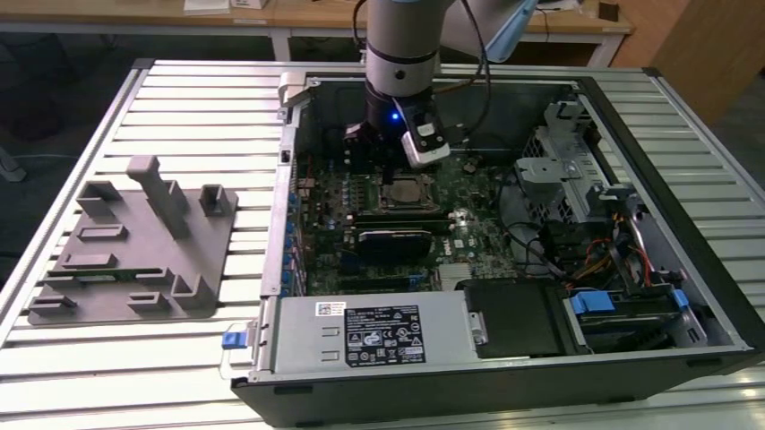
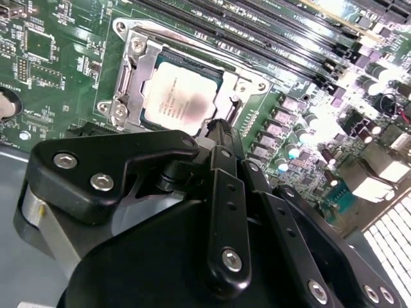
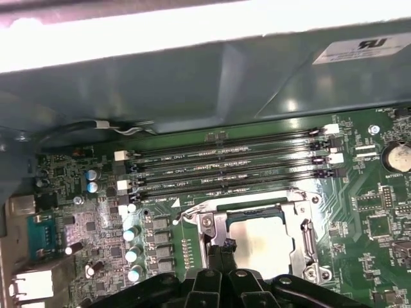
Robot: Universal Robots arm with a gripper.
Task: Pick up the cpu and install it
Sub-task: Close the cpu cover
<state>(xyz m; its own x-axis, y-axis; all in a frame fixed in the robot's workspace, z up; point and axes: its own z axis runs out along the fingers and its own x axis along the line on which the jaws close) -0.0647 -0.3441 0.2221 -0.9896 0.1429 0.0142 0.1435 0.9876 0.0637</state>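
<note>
The cpu (image 2: pixel 176 99), a small square chip with a silver top, lies flat in the metal socket frame (image 2: pixel 128 74) on the green motherboard. It also shows in the first wrist view, cpu (image 3: pixel 260 240), and in the exterior view, cpu (image 1: pixel 407 190). My gripper (image 2: pixel 218 128) hangs just beside the socket's edge, its black fingers pressed together with nothing between them. In the exterior view the gripper (image 1: pixel 382 150) is inside the open computer case, over the board's far part.
Long memory slots (image 3: pixel 225 170) run beside the socket. A grey tray (image 1: pixel 132 242) with upright blocks sits on the slatted table at the exterior view's left. Inside the case are a black card (image 1: pixel 395 240), a power supply (image 1: pixel 371 331) and a drive cage (image 1: pixel 574 170).
</note>
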